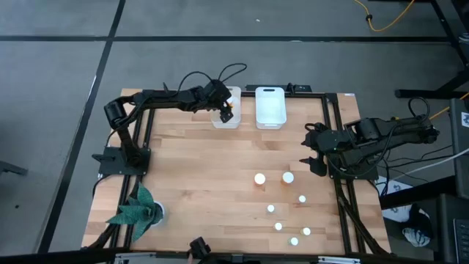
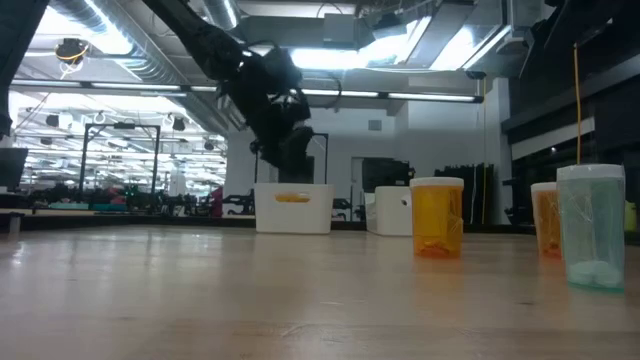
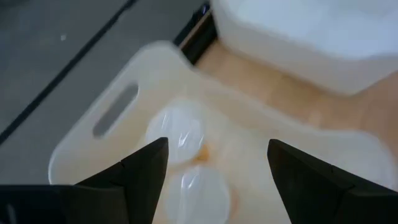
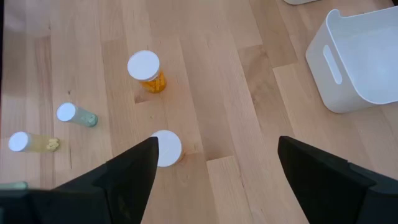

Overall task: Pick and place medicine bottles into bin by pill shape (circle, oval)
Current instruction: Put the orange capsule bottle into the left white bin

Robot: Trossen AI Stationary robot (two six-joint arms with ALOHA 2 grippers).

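Note:
My left gripper (image 1: pixel 225 111) hangs open over the left white bin (image 1: pixel 226 117) at the table's far edge, touching nothing. In the left wrist view two white-capped medicine bottles (image 3: pixel 176 132) (image 3: pixel 200 195) lie inside that bin (image 3: pixel 106 118), below the open fingers. Two orange bottles (image 1: pixel 259 179) (image 1: pixel 288 177) stand upright on the table's right half, with several smaller bottles (image 1: pixel 278 226) nearer the front edge. My right gripper (image 1: pixel 314 152) waits open above the table's right side, near the orange bottles (image 4: pixel 144 67).
A second white bin (image 1: pixel 270 107) stands right of the first at the far edge. A green leafy object (image 1: pixel 136 211) sits at the near left corner. Bare wood lies between the bins and the standing bottles (image 2: pixel 437 216).

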